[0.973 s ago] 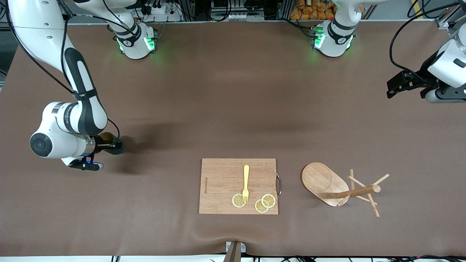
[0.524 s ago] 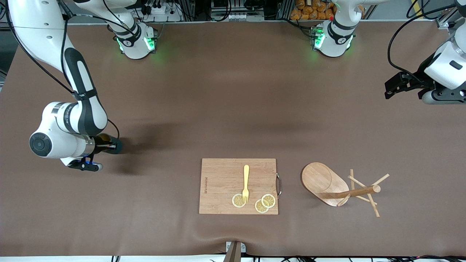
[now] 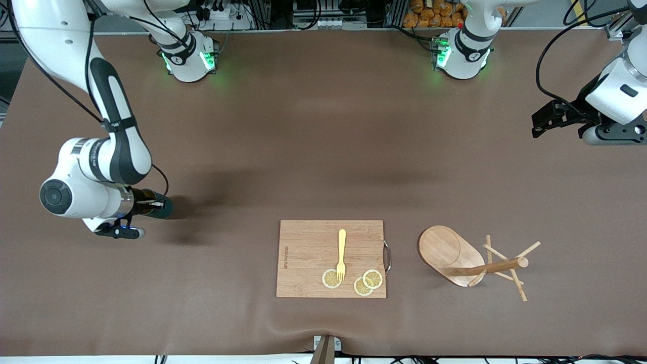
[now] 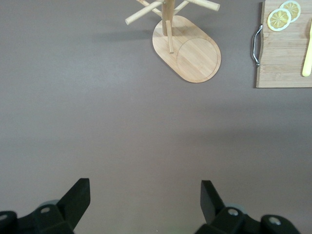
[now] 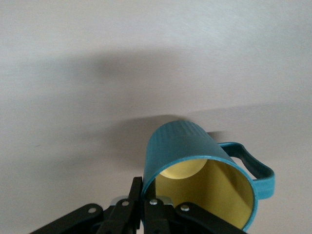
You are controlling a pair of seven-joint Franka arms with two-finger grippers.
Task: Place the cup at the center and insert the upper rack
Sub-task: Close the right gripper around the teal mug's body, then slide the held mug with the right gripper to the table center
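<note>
The dark teal cup [image 5: 187,146] with its yellowish inside is turned with its mouth toward the right wrist. My right gripper [image 5: 148,195] is shut on its rim, one finger inside and one outside. In the front view the cup [image 3: 163,208] shows just past the right gripper [image 3: 151,206], low over the mat [image 3: 313,141] near the right arm's end. The upper rack [image 3: 449,251], a wooden mug tree, stands upright beside the cutting board; the left wrist view shows the rack [image 4: 192,53] too. My left gripper [image 4: 145,189] hangs open over bare mat at the left arm's end, and it waits.
A wooden cutting board [image 3: 308,253] lies nearer the front camera than the table's middle. It carries a yellow fork [image 3: 341,253] and three lemon slices [image 3: 372,278]. Its metal handle [image 3: 387,257] faces the rack.
My right gripper has shut on the cup's rim and shifted slightly with it. The left gripper has drifted a little toward the table's middle.
</note>
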